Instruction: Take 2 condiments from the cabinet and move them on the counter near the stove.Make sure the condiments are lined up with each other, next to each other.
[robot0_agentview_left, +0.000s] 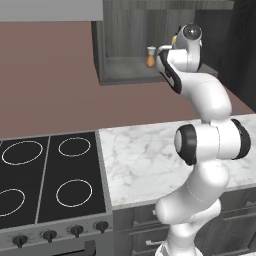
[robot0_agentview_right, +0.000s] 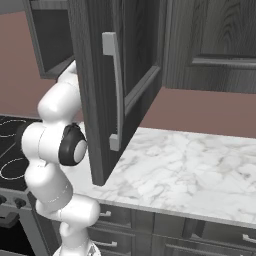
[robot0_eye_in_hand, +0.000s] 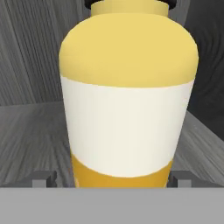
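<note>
While the arm reached up into the cabinet (robot0_agentview_left: 120, 30) at the upper middle of the left base view, the yellow squeeze bottle (robot0_eye_in_hand: 127, 94) loomed large in the centre of the hand view — a rounded yellow shoulder, a broad white band around its middle, a darker amber strip at its foot, and a dark collar just showing at the top edge. It stood upright on the grey wood-grain shelf, between the two dark finger tips (robot0_eye_in_hand: 43, 179) at the lower corners of that frame. Those tips stood spread wide, one on each side of the bottle's base; whether they touched it could not be told. In the left base view a sliver of yellow (robot0_agentview_left: 174, 38) peeked out beside the wrist, and the small brown shaker (robot0_agentview_left: 150, 58) with its white top stood just to its left on the same shelf. Below, the white marble counter (robot0_agentview_left: 135, 160) lay to the right of the black stove (robot0_agentview_left: 50, 175) — the cabinet door (robot0_agentview_right: 107, 90) hung open in the right base view.
</note>
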